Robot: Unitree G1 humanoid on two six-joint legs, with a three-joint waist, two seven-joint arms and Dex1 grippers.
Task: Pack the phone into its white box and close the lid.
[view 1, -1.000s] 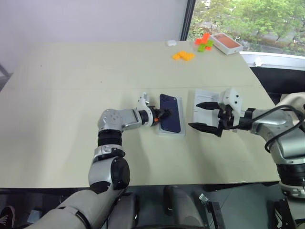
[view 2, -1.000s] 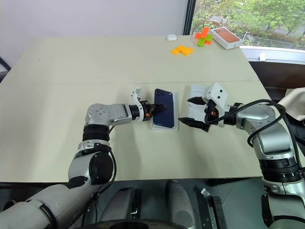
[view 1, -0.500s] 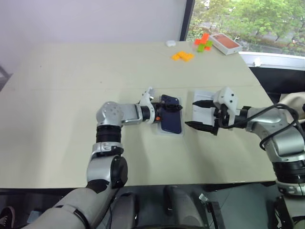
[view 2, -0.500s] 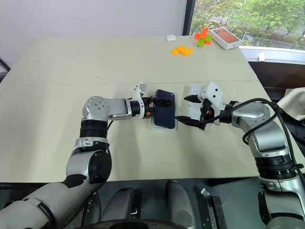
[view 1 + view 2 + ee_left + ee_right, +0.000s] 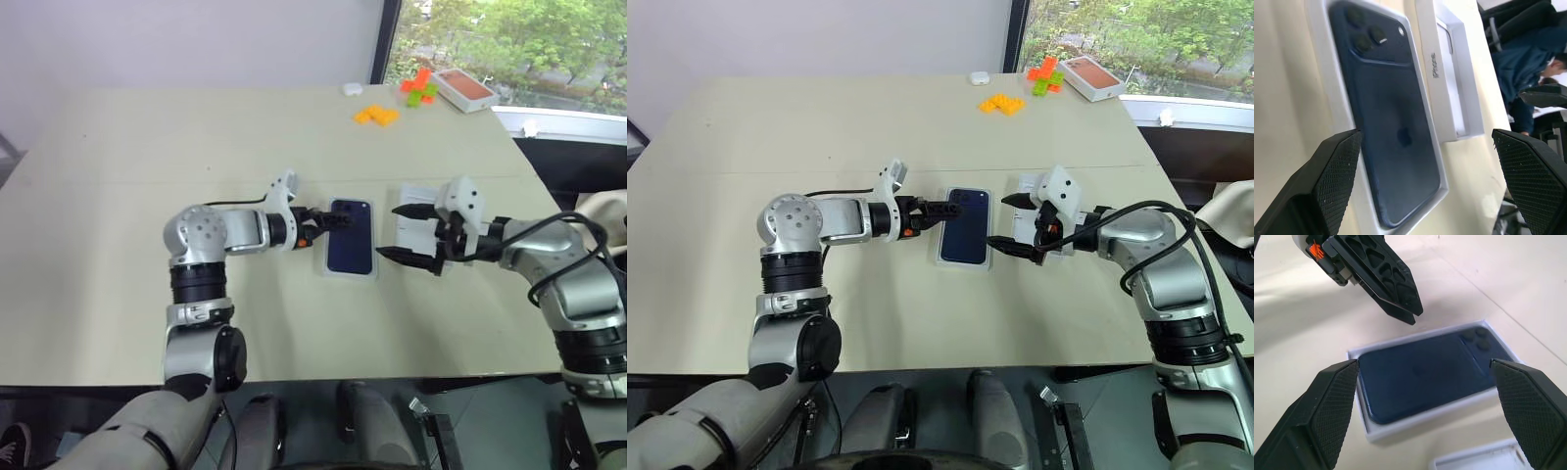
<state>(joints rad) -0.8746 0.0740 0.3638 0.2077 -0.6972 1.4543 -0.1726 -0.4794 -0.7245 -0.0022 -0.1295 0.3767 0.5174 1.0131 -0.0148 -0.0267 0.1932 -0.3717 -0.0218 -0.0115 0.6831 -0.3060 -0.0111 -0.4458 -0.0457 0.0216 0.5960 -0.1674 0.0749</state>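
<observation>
The dark navy phone (image 5: 351, 240) lies back up, camera lenses showing, inside the shallow white box (image 5: 350, 275) at the middle of the table. Just left of the phone's far end, my left gripper (image 5: 333, 219) is open, tips pointing at it with nothing between them. The lid (image 5: 418, 233) lies hollow side up right of the box. Over the lid's left part hovers my right gripper (image 5: 389, 233), open and empty. The right wrist view looks down on the phone (image 5: 1425, 377), with the left gripper's fingers (image 5: 1396, 293) beyond it.
At the table's far right corner sit an orange-topped white box (image 5: 464, 88), orange blocks (image 5: 377, 115) and green and orange blocks (image 5: 419, 90). A small white object (image 5: 351, 88) lies near them. The window ledge runs along the right.
My left gripper has opened wide and drawn back to the left off the phone, with its wrist rolled. The phone stays in the box. The right gripper has hardly moved.
</observation>
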